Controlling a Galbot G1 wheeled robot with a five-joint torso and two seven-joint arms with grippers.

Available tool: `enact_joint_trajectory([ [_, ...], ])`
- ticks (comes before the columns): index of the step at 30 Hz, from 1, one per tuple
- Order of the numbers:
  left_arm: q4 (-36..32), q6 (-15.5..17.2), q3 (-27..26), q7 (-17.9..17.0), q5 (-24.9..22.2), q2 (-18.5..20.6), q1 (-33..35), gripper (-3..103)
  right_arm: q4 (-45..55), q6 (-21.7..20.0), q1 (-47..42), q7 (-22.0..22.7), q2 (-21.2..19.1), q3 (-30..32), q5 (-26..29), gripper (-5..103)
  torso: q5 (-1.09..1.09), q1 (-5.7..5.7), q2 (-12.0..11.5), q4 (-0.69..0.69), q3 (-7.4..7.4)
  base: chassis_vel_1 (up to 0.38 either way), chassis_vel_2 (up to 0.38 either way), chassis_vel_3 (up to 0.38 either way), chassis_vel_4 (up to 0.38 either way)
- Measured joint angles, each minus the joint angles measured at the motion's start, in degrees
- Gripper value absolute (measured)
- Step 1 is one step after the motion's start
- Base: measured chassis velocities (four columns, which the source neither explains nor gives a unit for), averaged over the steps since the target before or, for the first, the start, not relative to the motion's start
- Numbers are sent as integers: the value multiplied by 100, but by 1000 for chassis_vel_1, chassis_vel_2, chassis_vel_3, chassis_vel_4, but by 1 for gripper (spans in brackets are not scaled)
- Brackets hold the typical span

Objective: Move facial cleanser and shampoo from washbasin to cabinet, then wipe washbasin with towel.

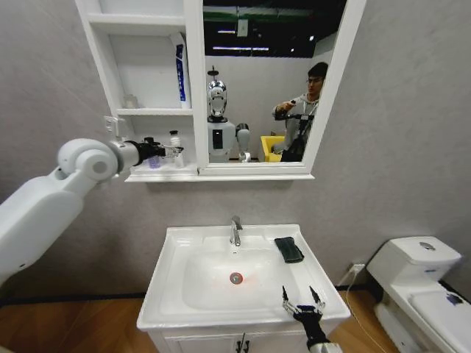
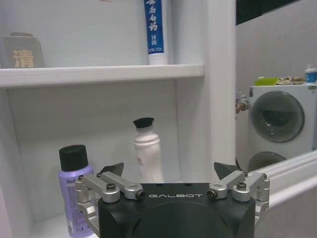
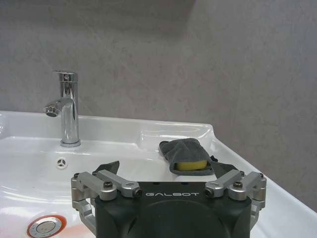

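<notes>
Head view: your left tool (image 1: 163, 151) sits spread open and empty at the cabinet's (image 1: 193, 88) bottom shelf.
You have a purple bottle (image 2: 74, 191) and a white bottle (image 2: 147, 156) standing on that shelf beyond its tips. Your right tool (image 1: 303, 300), also open and empty, hovers over the washbasin's (image 1: 176, 312) front right corner; the towel (image 1: 288, 249) lies on the back right rim near the tap (image 1: 235, 230).

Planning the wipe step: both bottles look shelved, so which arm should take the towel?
Right, probably. The right gripper hangs open over the washbasin front edge, facing the towel. The left gripper is up at the cabinet bottom shelf.
</notes>
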Motion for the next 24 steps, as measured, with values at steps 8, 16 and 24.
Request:
enact_joint_trajectory([
  [8, -884, -366, -606, 42, 62, 642, 1083, 100, -8, 2, 14, 2, 102, -44, -102, 100, 2, -1, 0, 1, -1, 0, 0, 0, 0],
  [16, -1478, -570, -2022, 81, 926, 727, 2938, 100, 92, 153, -295, 52, 207, 127, -121, 100, 0, -1, 0, 1, 0, 0, 0, 0, 0],
  [24, -1703, -608, -2840, 90, 1347, 522, 4182, 100, 87, 172, -332, 54, 195, 114, -126, 100, 1, 1, 0, -2, 0, 0, 0, 0, 0],
])
